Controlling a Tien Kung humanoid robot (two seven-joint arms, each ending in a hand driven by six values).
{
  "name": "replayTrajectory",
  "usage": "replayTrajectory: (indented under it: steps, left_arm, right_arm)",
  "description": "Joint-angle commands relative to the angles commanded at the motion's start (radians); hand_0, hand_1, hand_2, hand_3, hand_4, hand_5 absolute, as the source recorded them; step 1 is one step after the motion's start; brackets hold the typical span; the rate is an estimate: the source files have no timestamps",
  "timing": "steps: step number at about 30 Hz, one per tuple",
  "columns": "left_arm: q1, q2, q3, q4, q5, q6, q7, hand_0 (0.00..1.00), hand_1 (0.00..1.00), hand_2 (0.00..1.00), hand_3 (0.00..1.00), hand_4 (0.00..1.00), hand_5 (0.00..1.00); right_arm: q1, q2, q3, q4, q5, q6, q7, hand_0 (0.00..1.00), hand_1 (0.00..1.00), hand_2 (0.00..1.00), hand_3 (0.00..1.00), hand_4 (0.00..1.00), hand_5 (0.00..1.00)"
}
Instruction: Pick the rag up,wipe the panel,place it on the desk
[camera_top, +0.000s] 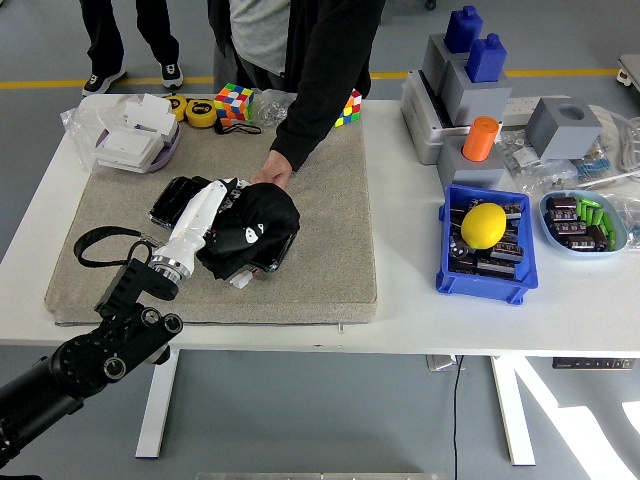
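Clearly the black rag is soft, light and bunches easily — the left hand is closed on its left side over the middle of the glossy black panel, mid-mat, a person's hand steadying the far edge.

L arm comes in from lower-left corner, black forearm angled up and to the right, w/ silver wrist ring and a white hand stretched out flat, palm down, pressing on the black rag; fingers mostly buried in the cloth. R arm not in frame. Person at far side leans in, black sleeve reaching down-left, their hand resting at the rag's far edge, fingers curled down.
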Motion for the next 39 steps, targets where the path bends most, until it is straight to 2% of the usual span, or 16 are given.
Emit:
replayTrajectory:
  steps: [5,14,23,39]
  left_arm:
    - [-0.002,-0.002,0.03,-0.02,0.002,-0.002,0.005,0.231,0.162,0.213,0.531,0.564,0.002]
    - [-0.002,-0.007,0.029,-0.036,0.011,0.001,0.003,0.232,0.162,0.212,0.531,0.565,0.002]
    - [-0.009,-0.01,-0.034,0.032,0.032,0.008,-0.005,0.232,0.159,0.213,0.531,0.567,0.002]
    - [-0.04,-0.007,-0.226,0.197,0.041,0.006,-0.025,0.23,0.161,0.213,0.531,0.572,0.002]
  right_arm:
    - [0.0,0.0,0.002,0.0,-0.001,0.0,0.0,0.557,0.566,0.495,0.522,0.894,0.368]
    - [-0.001,0.001,0.003,0.0,-0.002,0.0,0.0,0.557,0.566,0.496,0.523,0.895,0.367]
    - [0.0,0.001,0.006,0.0,-0.002,-0.002,0.0,0.557,0.566,0.496,0.522,0.895,0.37]
    - [0.0,0.001,0.005,0.0,-0.002,-0.003,0.0,0.555,0.565,0.495,0.522,0.895,0.37]
